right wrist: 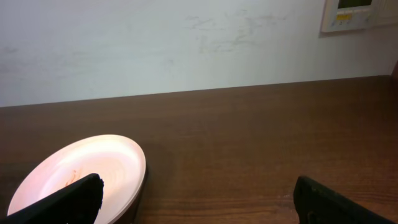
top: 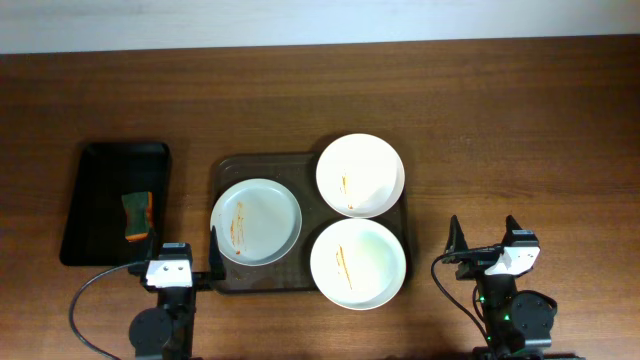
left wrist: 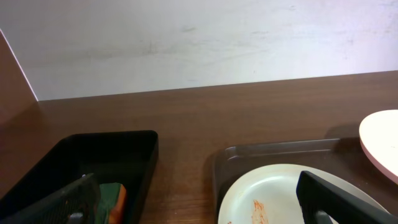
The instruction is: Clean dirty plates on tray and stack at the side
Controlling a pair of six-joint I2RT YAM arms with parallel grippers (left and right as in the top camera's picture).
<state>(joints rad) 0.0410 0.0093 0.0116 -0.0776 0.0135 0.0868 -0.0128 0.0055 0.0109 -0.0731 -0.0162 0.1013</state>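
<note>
Orange-red sauce streaks the middle of the left plate (top: pixel 262 215), the far plate (top: pixel 365 170) and the near plate (top: pixel 365 270) alike, so I judge the cleaning has not begun. The first thing wanted is the sponge (top: pixel 137 216), green and orange, lying in the small black tray (top: pixel 112 165) at the left of the bench (top: pixel 520 120). The left hand (top: pixel 175 257) hangs by the near corner of that black tray, fingers spread wide and holding nothing, so it looks the natural one to fetch the sponge. It should come down over the sponge, pinch it across its sides, and lift it clear of the rim before swinging across. The right hand (top: pixel 485 240) hangs to the right of the brown tray (top: pixel 226 172), equally wide open and empty. I would have it pin a plate by its edge while the other wipes, since a shallow plate will likely skate under a push. Wiping along a streak rather than across it should smear less. The brown tray sits mid-bench. The left plate, faintly bluish, lies wholly inside it. The other two are whiter and hang over its right rim, the near one over the front rim too. Whether those two touch I cannot tell. The bench to the right of the tray looks the handy spot for the stack.
</note>
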